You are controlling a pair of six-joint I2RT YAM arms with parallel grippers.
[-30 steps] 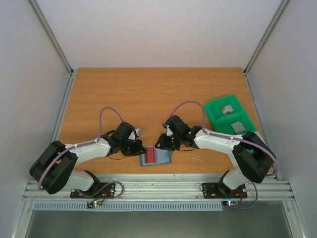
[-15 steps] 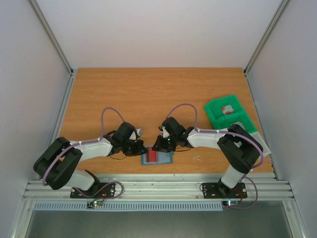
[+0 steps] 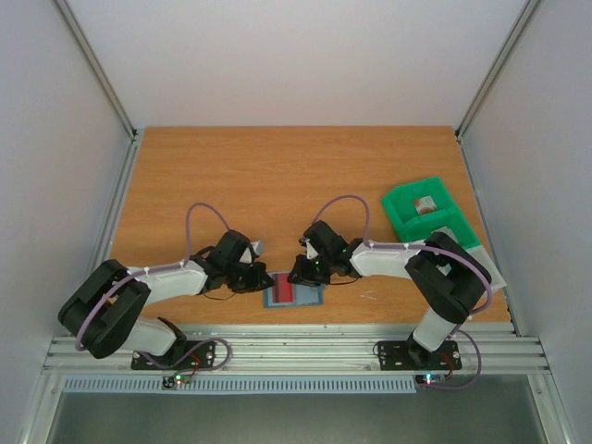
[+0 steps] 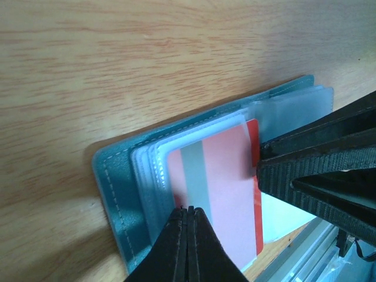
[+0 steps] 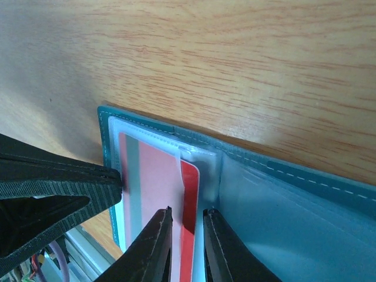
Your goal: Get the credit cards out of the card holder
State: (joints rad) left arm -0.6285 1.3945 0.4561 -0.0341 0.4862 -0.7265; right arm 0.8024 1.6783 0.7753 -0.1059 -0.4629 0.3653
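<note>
The blue-grey card holder (image 3: 292,295) lies open near the table's front edge. It also shows in the left wrist view (image 4: 120,194) and the right wrist view (image 5: 282,200). A red credit card (image 4: 220,188) sits in a clear sleeve, its right edge sticking out bare (image 5: 189,194). Pale sleeves lie under it. My left gripper (image 4: 188,209) is shut, its tip pressing on the sleeve over the red card; in the top view it (image 3: 260,281) is at the holder's left edge. My right gripper (image 5: 187,210) is narrowly open, its fingers straddling the bare red edge; in the top view it (image 3: 301,274) is at the holder's top.
A green two-compartment bin (image 3: 404,219) stands at the right and holds a small card (image 3: 425,205). The metal rail (image 3: 305,347) runs just in front of the holder. The two grippers are almost touching over the holder.
My right arm has folded its elbow inward and brought its gripper down onto the holder. My left gripper has stayed at the holder's left edge.
</note>
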